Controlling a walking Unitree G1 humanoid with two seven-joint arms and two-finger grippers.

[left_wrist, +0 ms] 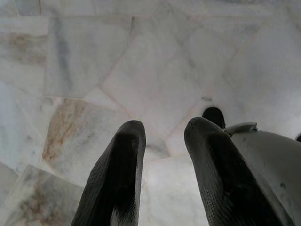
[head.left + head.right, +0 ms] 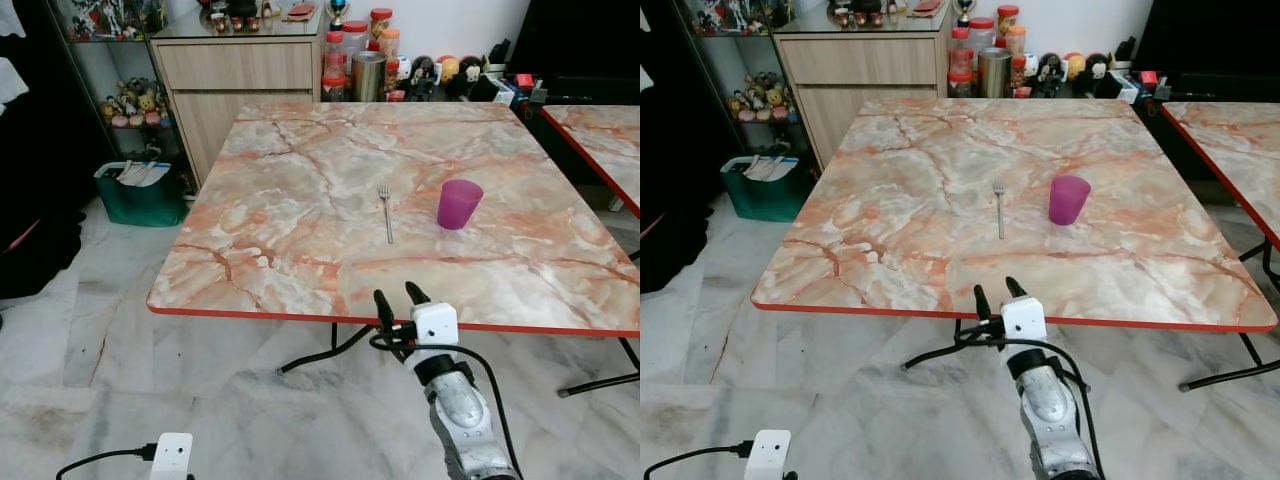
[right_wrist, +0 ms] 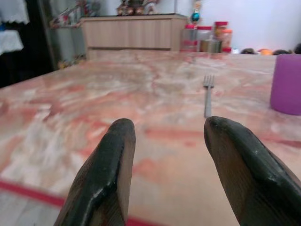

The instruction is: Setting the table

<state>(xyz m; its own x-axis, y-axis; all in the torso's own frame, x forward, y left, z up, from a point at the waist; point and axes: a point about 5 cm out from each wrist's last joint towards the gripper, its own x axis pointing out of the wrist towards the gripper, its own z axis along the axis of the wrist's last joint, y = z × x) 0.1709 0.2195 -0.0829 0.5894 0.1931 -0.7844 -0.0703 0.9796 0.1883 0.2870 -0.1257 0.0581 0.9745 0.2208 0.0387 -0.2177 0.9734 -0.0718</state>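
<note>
A metal fork [image 2: 385, 211] lies flat near the middle of the desk [image 2: 300, 200], its prongs pointing to the far side and its handle toward the robot. Just beside it, on the robot's right, a purple cup [image 2: 459, 204] stands upright; the two are not touching. The desk has a marble pattern in pink and white with a red edge.

The right claw [image 2: 399, 297] is raised in front of the near edge of the desk, pointing at the fork and the cup, and its two black fingers [image 3: 106, 174] are apart with nothing between them. The left claw [image 1: 162, 141] hangs low over the pale marble floor [image 2: 60, 340], its fingers also apart and holding nothing.

Beyond the desk there is a wooden cabinet [image 2: 235, 85], with jars [image 2: 350, 50] and a steel canister [image 2: 368, 76] beside it. A green bin [image 2: 140, 195] stands on the floor to the left. A second desk [image 2: 600, 140] with the same pattern is at the right.
</note>
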